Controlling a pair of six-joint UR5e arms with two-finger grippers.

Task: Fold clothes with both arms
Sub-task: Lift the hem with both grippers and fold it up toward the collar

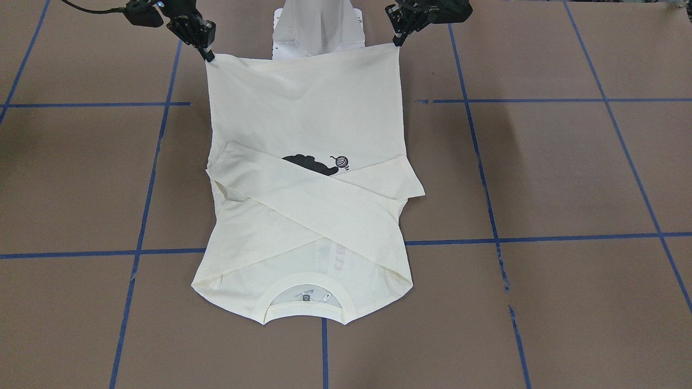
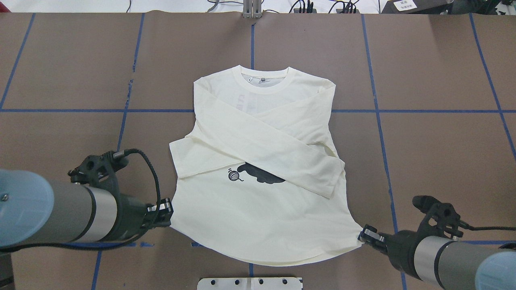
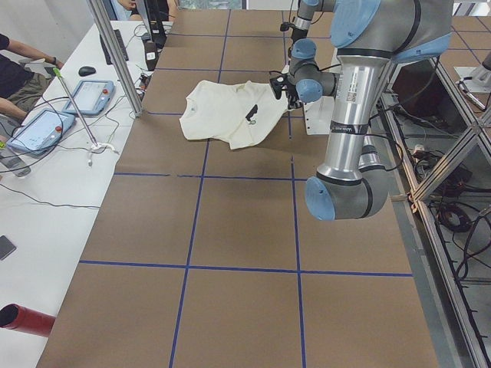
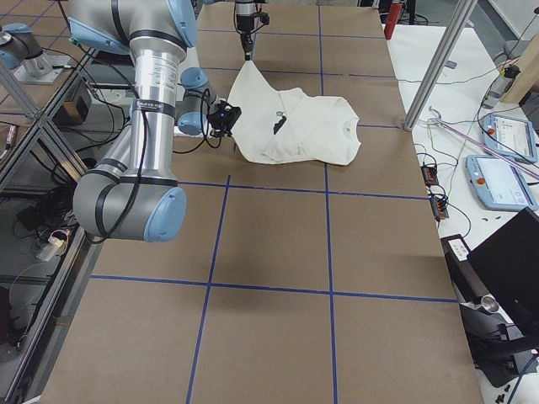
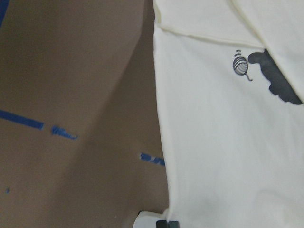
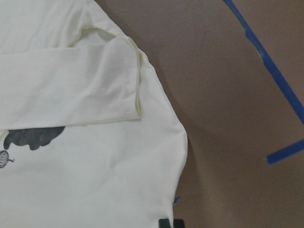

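Observation:
The cream long-sleeved T-shirt [image 2: 262, 213] lies front up on the brown table, with both sleeves crossed over the chest and the collar [image 2: 264, 77] on the far side. The black cat print [image 2: 262, 175] shows partly below the sleeves. My left gripper [image 2: 167, 211] is shut on the hem corner on its side. My right gripper [image 2: 365, 237] is shut on the other hem corner. In the front-facing view the left gripper [image 1: 399, 42] and the right gripper [image 1: 208, 55] hold the hem edge raised and stretched over the shirt [image 1: 303, 108]. Both wrist views show the shirt [image 5: 228, 142] [image 6: 85, 166].
The white pedestal base [image 1: 319, 27] stands just behind the raised hem. Blue tape lines [image 2: 443, 111] cross the brown table cover. A side table with tablets [image 3: 46, 126] and cables, and an operator's arm, are beyond the table's far edge.

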